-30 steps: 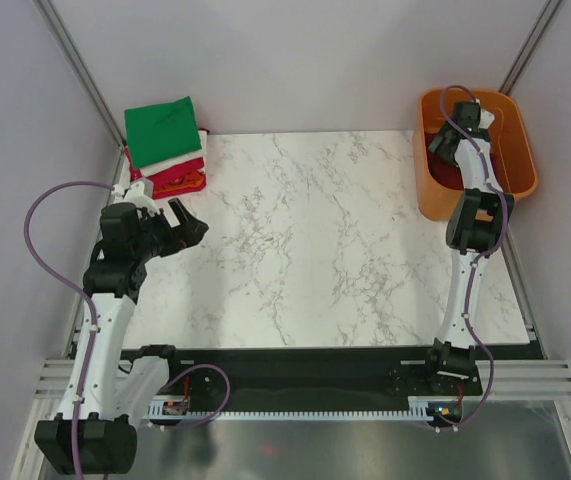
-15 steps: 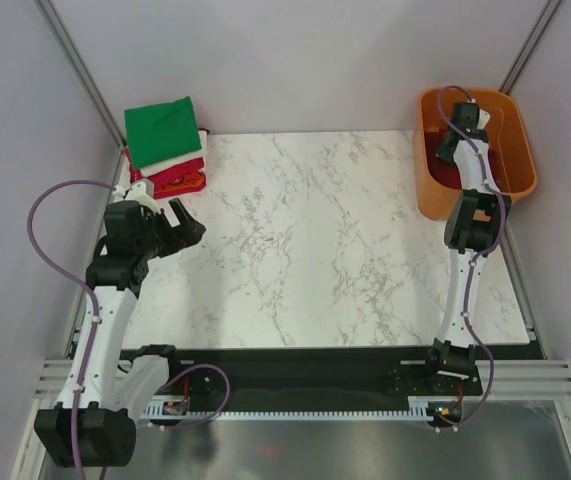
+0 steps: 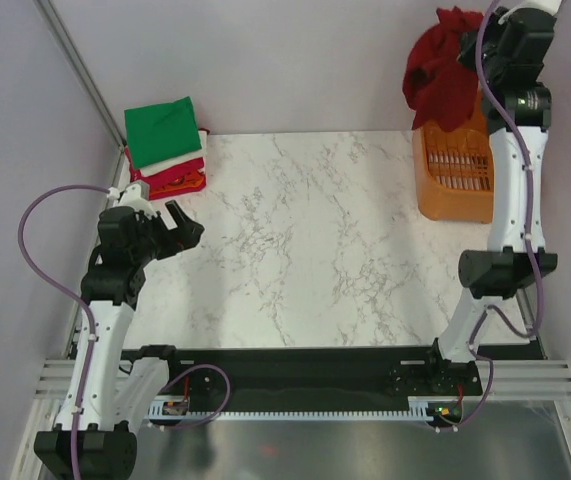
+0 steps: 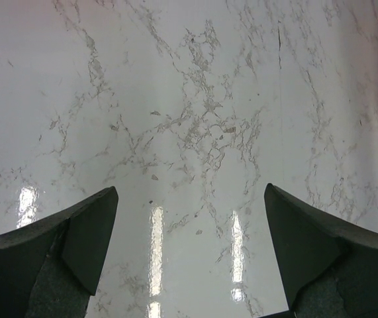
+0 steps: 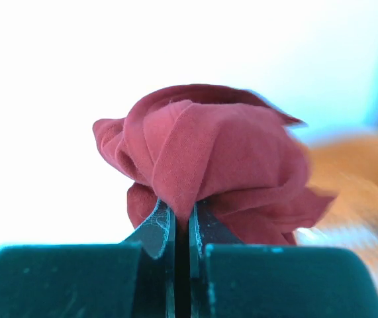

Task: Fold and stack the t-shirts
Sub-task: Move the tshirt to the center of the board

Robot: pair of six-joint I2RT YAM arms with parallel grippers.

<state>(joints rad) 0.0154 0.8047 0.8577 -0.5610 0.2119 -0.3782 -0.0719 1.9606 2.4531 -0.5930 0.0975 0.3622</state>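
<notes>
Both the left arm (image 3: 100, 340) and the right arm (image 3: 513, 190) were white tubes with chunky black joints, a skinny purple cable (image 3: 22, 232) looping off each, plus dark wedge-shaped fingers (image 4: 76, 232).

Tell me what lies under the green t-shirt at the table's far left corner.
Below the green t-shirt show the edges of a white shirt, a pink-red shirt and an orange shirt; their middles are covered.
</notes>
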